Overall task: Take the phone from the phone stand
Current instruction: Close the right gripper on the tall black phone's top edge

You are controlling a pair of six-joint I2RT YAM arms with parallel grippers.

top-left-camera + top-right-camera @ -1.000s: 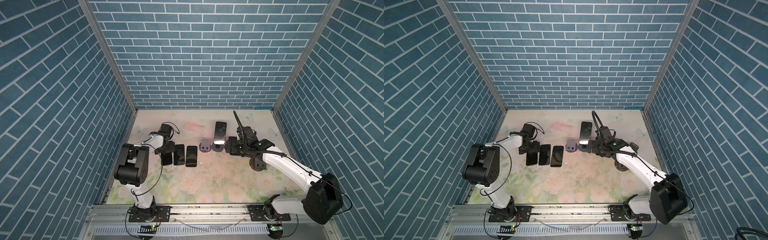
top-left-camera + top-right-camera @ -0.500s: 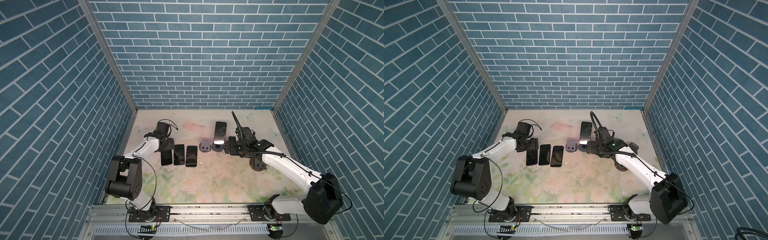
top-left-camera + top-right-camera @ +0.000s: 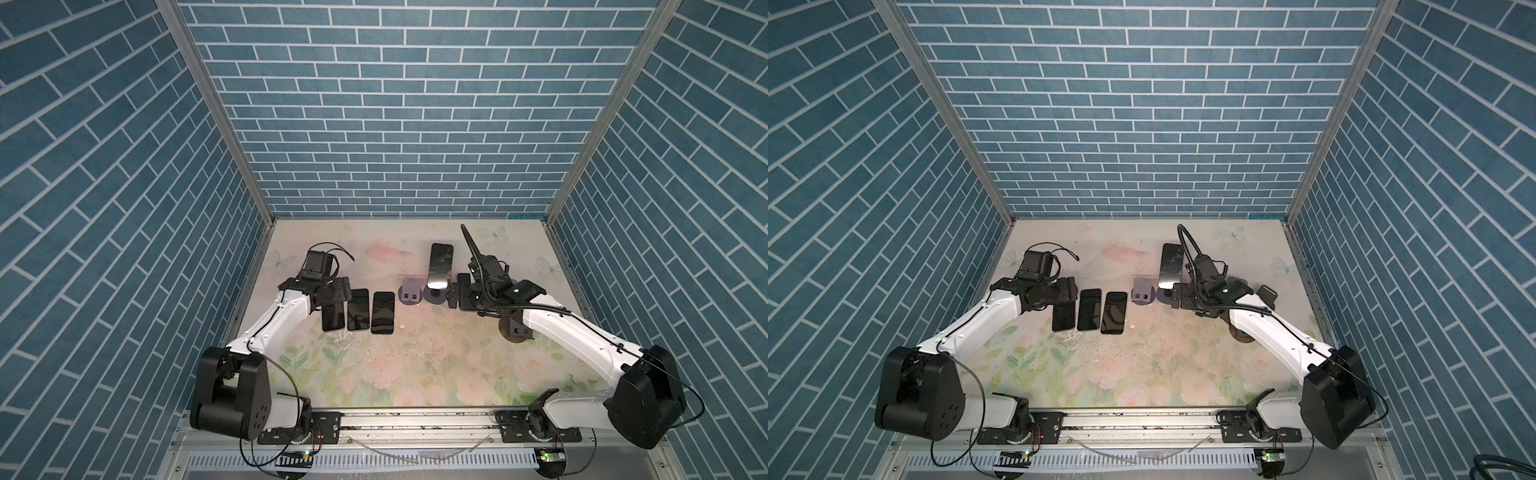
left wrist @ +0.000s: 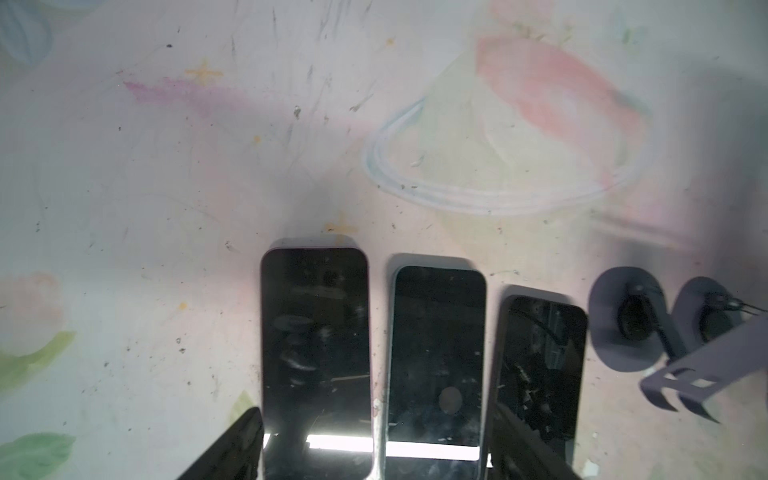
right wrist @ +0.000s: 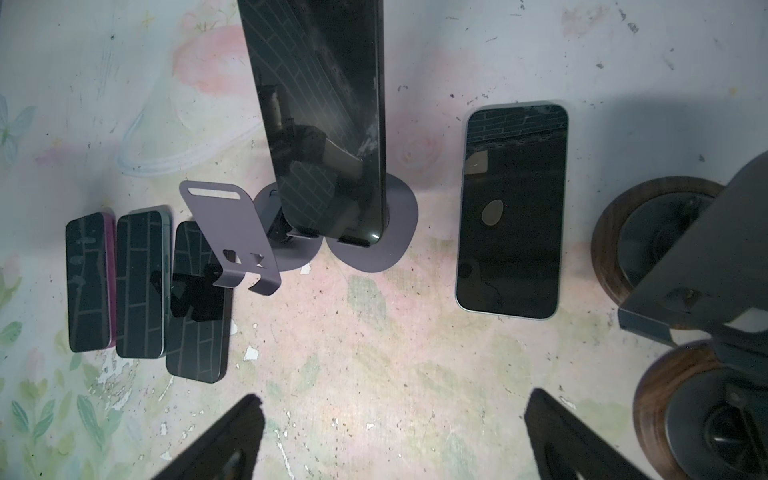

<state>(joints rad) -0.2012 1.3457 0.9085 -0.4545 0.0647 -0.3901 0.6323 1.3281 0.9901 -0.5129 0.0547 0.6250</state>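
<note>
Phone (image 5: 324, 104) upright in phone stand (image 5: 374, 245); left gripper (image 4: 376, 415), right gripper (image 5: 395, 397) agape, empty — only the right wrist view shows the fourth flat phone (image 5: 513, 208) (mostly hidden overhead).

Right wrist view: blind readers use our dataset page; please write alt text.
A dark phone stands propped in a grey-purple phone stand, with the right claw open before it. An empty stand is beside it; three phones in a row and a fourth phone lie flat on the table.
</note>
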